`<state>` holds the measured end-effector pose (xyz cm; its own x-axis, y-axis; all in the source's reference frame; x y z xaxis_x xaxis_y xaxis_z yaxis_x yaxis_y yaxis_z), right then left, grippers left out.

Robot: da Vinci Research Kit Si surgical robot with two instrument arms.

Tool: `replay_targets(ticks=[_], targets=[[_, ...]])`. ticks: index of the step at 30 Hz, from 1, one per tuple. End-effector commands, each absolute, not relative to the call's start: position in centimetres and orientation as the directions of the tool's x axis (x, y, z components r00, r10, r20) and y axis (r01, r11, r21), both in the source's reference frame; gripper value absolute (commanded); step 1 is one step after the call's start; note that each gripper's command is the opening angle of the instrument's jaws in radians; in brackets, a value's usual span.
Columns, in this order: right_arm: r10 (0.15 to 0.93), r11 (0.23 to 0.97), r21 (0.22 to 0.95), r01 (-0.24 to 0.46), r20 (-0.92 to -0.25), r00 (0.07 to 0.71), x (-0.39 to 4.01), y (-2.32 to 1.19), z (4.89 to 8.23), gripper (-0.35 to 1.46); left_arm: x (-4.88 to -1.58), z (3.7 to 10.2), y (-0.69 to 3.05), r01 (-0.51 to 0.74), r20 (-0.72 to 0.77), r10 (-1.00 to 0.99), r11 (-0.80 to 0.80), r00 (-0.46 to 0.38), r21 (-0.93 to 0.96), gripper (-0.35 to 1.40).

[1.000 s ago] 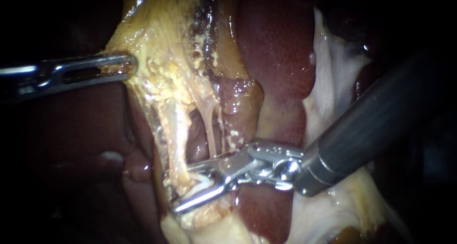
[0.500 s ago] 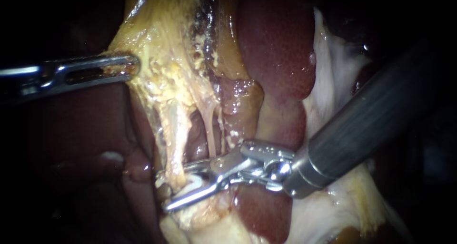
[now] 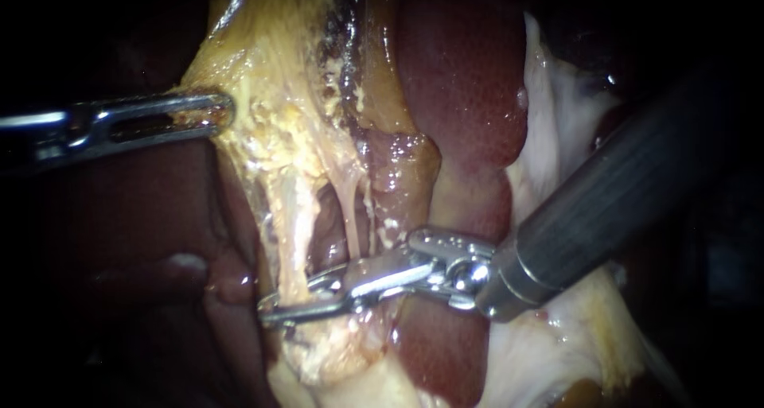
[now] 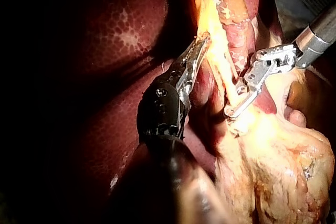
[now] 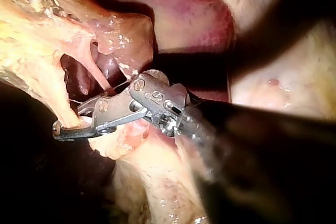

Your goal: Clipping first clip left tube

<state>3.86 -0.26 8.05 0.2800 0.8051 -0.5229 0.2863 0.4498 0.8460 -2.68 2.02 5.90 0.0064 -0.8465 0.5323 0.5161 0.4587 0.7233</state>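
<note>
Liver [image 3: 465,82]: dark red, seen behind and right of the left tube [image 3: 293,233].
Yellow tissue [image 3: 270,74]: spread above the left tube.
Right instrument [image 3: 274,311]: jaws clamped across the left tube's lower end.
Left instrument [image 3: 213,110]: jaws clenched on yellow tissue, up-left of the left tube.
Right tube [image 3: 350,217]: thinner, just right of the left tube; lower end masked by the right instrument.

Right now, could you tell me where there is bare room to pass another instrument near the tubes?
Free: the liver below the left instrument, beside the left tube. Crowded: where the right instrument crosses that tube.
</note>
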Motion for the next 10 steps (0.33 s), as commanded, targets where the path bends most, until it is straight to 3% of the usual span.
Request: replay_targets(ticks=[1,10], targets=[[0.804,0.450,0.846,0.285,-0.523,0.283,3.85,-0.26,8.05,-0.35,-2.68,5.90,2.02,0.516,0.532,-0.847,0.459,0.006,0.723,-0.35],[0.800,0.451,0.846,0.283,-0.524,0.292,3.85,-0.28,8.02,-0.35,-2.67,5.90,2.02,0.516,0.532,-0.847,0.459,0.007,0.723,-0.35]])
